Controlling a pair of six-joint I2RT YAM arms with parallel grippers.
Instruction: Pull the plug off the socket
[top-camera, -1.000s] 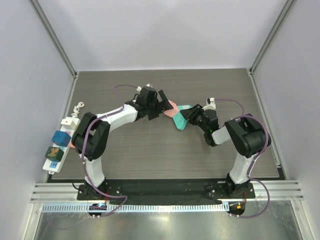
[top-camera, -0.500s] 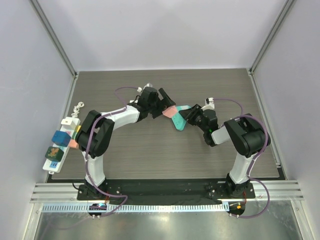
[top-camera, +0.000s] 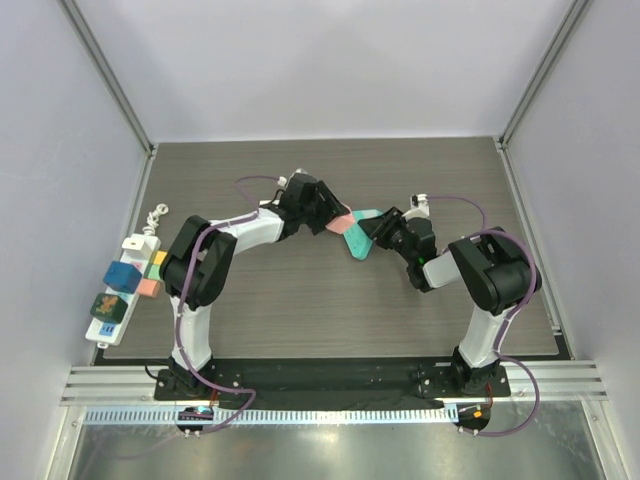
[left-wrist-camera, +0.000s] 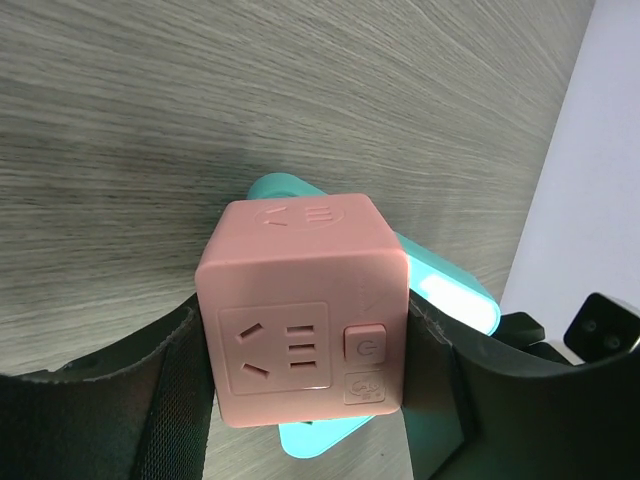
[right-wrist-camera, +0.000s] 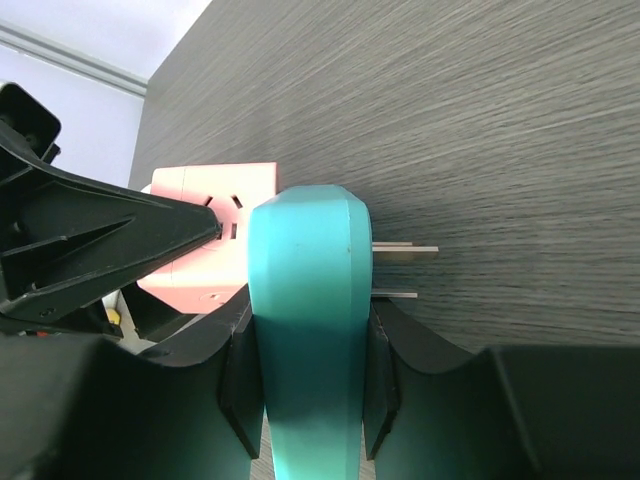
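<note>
A pink cube socket (top-camera: 338, 222) and a teal plug (top-camera: 361, 241) sit joined at mid-table. My left gripper (top-camera: 333, 214) is shut on the pink cube (left-wrist-camera: 300, 310), one pad pressed against each side. The teal plug (left-wrist-camera: 445, 290) shows behind and below the cube. My right gripper (top-camera: 379, 236) is shut on the teal plug (right-wrist-camera: 305, 320), its pads tight on both flat sides. Three bare metal prongs (right-wrist-camera: 405, 250) stick out of the teal body on the side away from the pink cube (right-wrist-camera: 200, 235). The face where cube and plug meet is hidden.
A white power strip (top-camera: 125, 300) lies along the table's left edge, carrying a blue cube (top-camera: 121, 275), a green cube (top-camera: 107, 306) and small pink and yellow pieces (top-camera: 150, 285). Enclosure walls stand left, right and behind.
My left gripper has slid right onto the pink cube and closed from wide open onto its sides. The right gripper and teal plug have stayed put.
</note>
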